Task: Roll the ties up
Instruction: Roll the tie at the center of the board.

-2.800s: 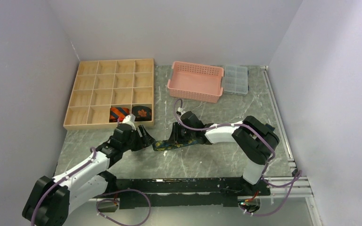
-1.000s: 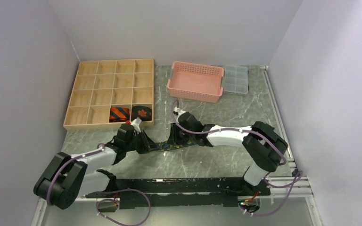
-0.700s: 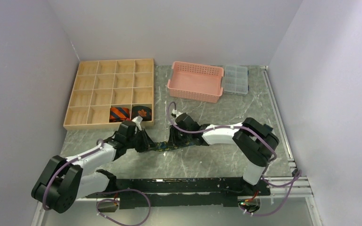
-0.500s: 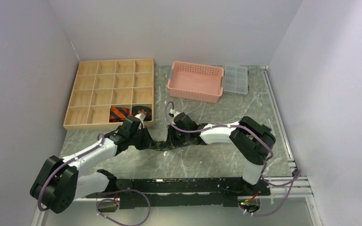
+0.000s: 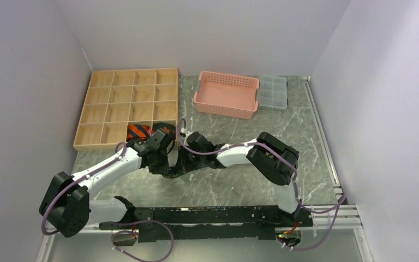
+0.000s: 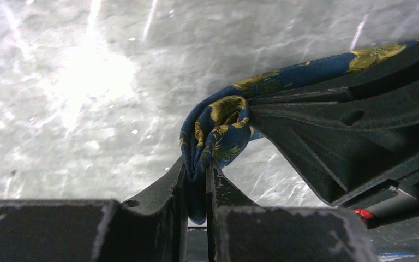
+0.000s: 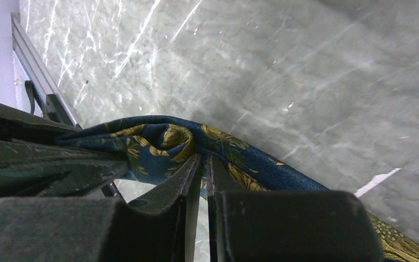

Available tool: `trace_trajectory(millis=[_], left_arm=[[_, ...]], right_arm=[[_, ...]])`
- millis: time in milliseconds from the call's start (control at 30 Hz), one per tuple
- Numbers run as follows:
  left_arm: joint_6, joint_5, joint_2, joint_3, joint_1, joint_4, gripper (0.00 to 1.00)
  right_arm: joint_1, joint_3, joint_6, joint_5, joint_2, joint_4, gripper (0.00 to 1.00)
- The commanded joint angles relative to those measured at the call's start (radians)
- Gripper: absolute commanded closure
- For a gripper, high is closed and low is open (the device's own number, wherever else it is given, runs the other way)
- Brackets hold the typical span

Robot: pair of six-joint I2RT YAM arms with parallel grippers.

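The floral tie [image 6: 221, 123] is hanging bunched low over the table [image 5: 223, 188] just in front of the tray [image 5: 95, 146], the left gripper [image 6: 196, 177] pinching one fold between nearly closed fingers and the right gripper [image 7: 203, 169] touching the adjoining fold, its fingers nearly closed with nothing between them.

pale lilac walls [image 5: 207, 33] close in at nine, twelve and three o'clock; grey marbled tabletop [image 5: 305, 131], seemingly lit from overhead.

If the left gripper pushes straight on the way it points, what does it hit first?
Probably the table, just past the tie it pinches; the right gripper sits close beside that line.
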State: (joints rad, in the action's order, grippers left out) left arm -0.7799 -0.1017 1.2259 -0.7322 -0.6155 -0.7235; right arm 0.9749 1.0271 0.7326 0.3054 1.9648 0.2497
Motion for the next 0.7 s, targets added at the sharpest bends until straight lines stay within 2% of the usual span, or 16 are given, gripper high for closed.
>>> trace_trajectory(millis=[0, 133, 267, 667], left_arm=[[-0.044, -0.128, -0.014, -0.074, -0.016, -0.203, 0.97], [-0.04, -0.147, 0.021, -0.107, -0.016, -0.232, 0.97], [-0.026, -0.124, 0.031, -0.107, -0.016, -0.203, 0.97], [-0.016, -0.099, 0.068, -0.101, -0.017, -0.147, 0.97]], right_arm=[[0.016, -0.033, 0.029, -0.061, -0.001, -0.008, 0.86], [0.011, -0.1, 0.009, -0.161, -0.122, -0.009, 0.85], [0.011, -0.099, 0.002, -0.102, -0.165, 0.014, 0.86], [0.015, 0.01, 0.086, 0.098, -0.026, 0.109, 0.95]])
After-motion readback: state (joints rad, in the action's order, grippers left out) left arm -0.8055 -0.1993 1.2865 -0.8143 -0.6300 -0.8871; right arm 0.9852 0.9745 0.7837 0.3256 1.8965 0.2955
